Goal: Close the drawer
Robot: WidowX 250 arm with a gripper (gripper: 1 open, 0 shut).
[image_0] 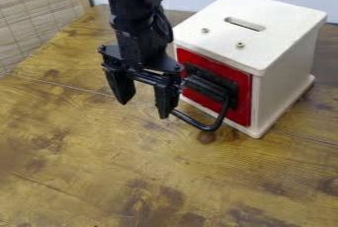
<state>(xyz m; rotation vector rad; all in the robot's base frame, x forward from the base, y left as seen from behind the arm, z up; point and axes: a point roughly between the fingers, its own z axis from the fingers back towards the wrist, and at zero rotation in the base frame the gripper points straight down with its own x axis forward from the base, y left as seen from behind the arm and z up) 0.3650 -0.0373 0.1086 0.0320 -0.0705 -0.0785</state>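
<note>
Far left, top corner: a woven, slatted mat or blind [40, 24], cut off by the frame edge, only partly seen. The wooden bench [93, 172] fills the lower and left part of the view, worn grain, bare in front. Left of centre, the black robot arm [138, 4] comes down from the top edge; its upper links are cut off, so the base isn't visible. The gripper [141, 95] hangs fingers-down above the bench, jaws released and spread w/ a clear gap, nothing between them. Left finger [117, 85] sits apart from everything; right finger's tip is just beside the wire loop, contact hard to judge at this res. Right of that, the drawer [211, 85]: red w/ black front plate, in the lower front of the cream-white wooden box [258, 43], toward the bench's far right corner. Its black wire loop handle [209, 111] sticks out toward the gripper, low over the bench. How far the drawer stands out can't be told; arm hides its left edge. Box top has a slot [244, 22]; right-hand corner is near the frame edge.
</note>
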